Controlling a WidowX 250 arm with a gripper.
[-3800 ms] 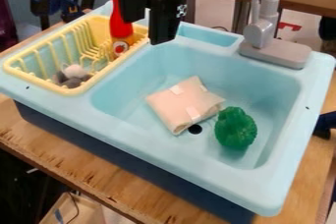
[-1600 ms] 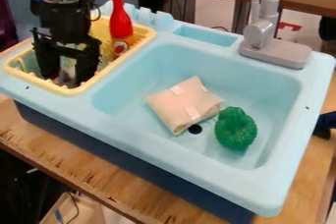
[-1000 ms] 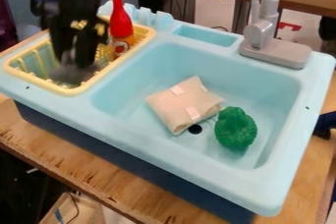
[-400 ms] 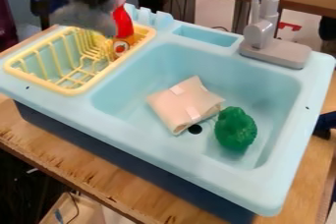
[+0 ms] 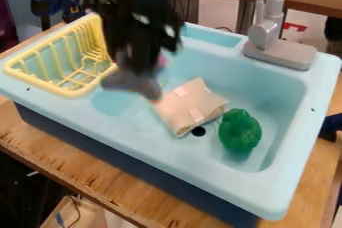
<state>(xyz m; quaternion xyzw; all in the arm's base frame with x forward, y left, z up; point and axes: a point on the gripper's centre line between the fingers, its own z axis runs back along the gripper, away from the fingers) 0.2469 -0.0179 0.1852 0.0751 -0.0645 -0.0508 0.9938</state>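
From my station I saw a folded cloth [image 5: 189, 106] in the blue sink [image 5: 274, 199], a green bell pepper [image 5: 240, 131] just beside it, a grey faucet [image 5: 279, 52] and a yellow dish rack [image 5: 77, 92].

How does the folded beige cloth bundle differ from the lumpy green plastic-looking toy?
The folded beige cloth bundle is flattish and straight-edged; the lumpy green plastic-looking toy is rounded. The bundle carries paler strips; the toy is green all over. Both lie in the light blue, moulded plastic basin, close together.
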